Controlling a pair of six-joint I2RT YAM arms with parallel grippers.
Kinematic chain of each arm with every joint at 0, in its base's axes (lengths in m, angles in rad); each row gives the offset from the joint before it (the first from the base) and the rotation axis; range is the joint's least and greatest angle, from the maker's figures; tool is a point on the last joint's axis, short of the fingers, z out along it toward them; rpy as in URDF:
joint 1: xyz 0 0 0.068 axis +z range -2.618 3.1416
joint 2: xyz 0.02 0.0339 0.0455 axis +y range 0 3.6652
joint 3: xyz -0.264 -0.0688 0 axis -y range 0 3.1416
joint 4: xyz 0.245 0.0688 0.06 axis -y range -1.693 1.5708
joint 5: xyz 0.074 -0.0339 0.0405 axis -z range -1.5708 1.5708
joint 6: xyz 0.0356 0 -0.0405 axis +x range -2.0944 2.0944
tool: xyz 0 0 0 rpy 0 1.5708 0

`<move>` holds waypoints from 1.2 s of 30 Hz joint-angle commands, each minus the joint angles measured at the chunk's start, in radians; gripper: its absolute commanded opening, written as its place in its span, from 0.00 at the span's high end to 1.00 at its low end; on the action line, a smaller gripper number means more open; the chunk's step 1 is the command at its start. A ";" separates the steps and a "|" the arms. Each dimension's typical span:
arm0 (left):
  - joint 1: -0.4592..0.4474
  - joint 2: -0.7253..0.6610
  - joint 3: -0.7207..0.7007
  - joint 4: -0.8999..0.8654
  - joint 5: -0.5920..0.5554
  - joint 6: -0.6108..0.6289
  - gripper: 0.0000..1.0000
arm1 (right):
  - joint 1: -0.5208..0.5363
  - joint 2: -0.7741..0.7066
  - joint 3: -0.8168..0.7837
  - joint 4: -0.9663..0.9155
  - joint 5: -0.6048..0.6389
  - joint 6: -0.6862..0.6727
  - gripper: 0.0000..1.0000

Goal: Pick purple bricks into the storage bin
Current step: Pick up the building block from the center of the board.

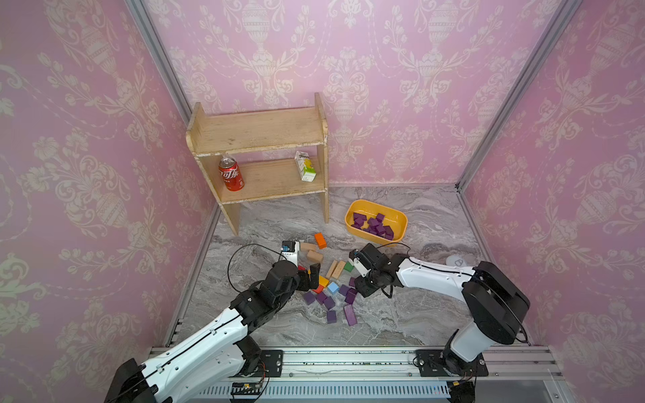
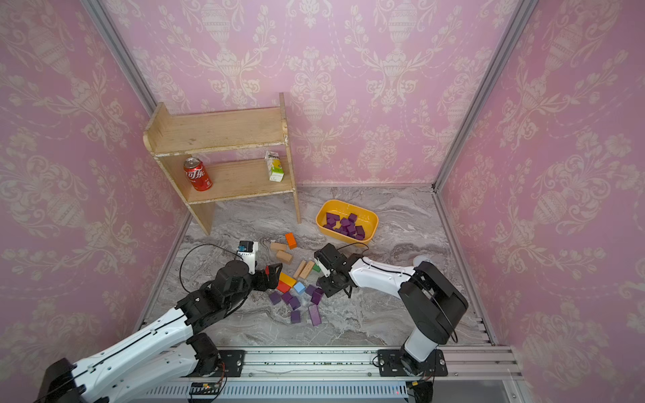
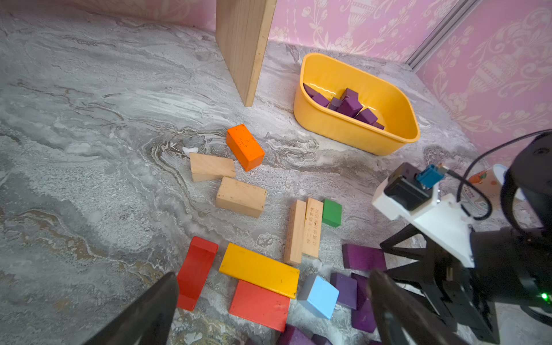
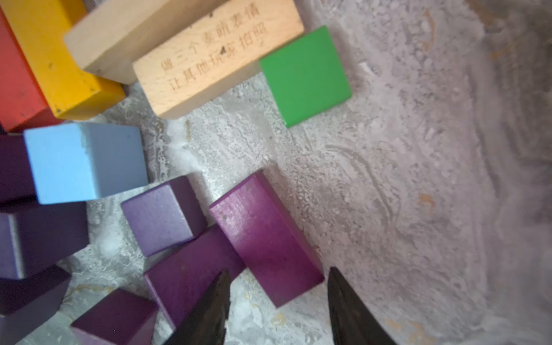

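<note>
Several purple bricks (image 1: 328, 301) lie scattered on the marble floor between the two arms, and more fill the yellow storage bin (image 1: 401, 218) at the back right. My right gripper (image 4: 277, 270) hangs low at the right edge of the pile. Its jaws are apart and straddle the near end of a purple bar (image 4: 265, 236), with a gap still showing beside one finger. In both top views the right gripper (image 1: 354, 286) partly hides that bar. My left gripper (image 3: 274, 276) stands wide open above the red and yellow blocks and holds nothing.
Mixed among the purple ones are an orange block (image 1: 320, 240), tan blocks (image 1: 314, 254), a green block (image 4: 304, 74), a light-blue cube (image 4: 83, 162), and yellow and red blocks. A wooden shelf (image 1: 258, 132) with a cola can (image 1: 231, 174) and a carton (image 1: 305, 166) stands behind.
</note>
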 commanded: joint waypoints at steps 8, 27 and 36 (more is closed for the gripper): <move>0.013 -0.038 -0.024 0.028 0.004 -0.031 0.01 | 0.003 0.046 0.015 0.021 0.008 -0.003 0.55; 0.055 0.033 0.082 -0.014 0.034 0.087 0.01 | 0.004 0.190 0.127 0.032 0.006 -0.021 0.55; 0.077 0.044 0.078 0.015 0.038 0.079 0.01 | 0.003 0.183 0.104 0.039 0.032 -0.017 0.70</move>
